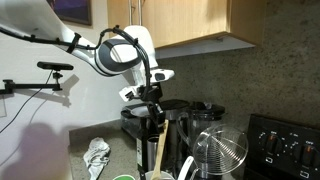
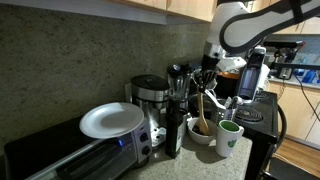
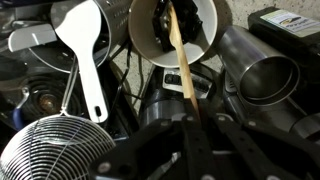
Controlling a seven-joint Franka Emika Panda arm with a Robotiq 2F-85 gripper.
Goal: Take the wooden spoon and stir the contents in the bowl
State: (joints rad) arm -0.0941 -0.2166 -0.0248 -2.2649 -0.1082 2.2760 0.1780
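Note:
The wooden spoon point(image 3: 180, 62) is a pale straight stick. It runs from my gripper point(image 3: 190, 128) into the white bowl point(image 3: 207, 28), and its head is down in the dark contents point(image 3: 160, 25). The gripper is shut on the spoon's handle. In both exterior views the gripper point(image 2: 205, 82) point(image 1: 150, 100) hangs above the counter with the spoon point(image 2: 202, 110) point(image 1: 158, 142) pointing down. The bowl point(image 2: 193, 136) sits in front of the blender, with the spoon's head inside it.
A wire-mesh basket point(image 3: 55, 150) point(image 1: 222, 150), a white plastic utensil point(image 3: 82, 45) and a steel cup point(image 3: 262, 72) crowd round the bowl. A green-and-white cup point(image 2: 229, 138), a blender point(image 2: 179, 85), a coffee maker point(image 2: 150, 95) and a toaster oven carrying a plate point(image 2: 112, 121) line the counter.

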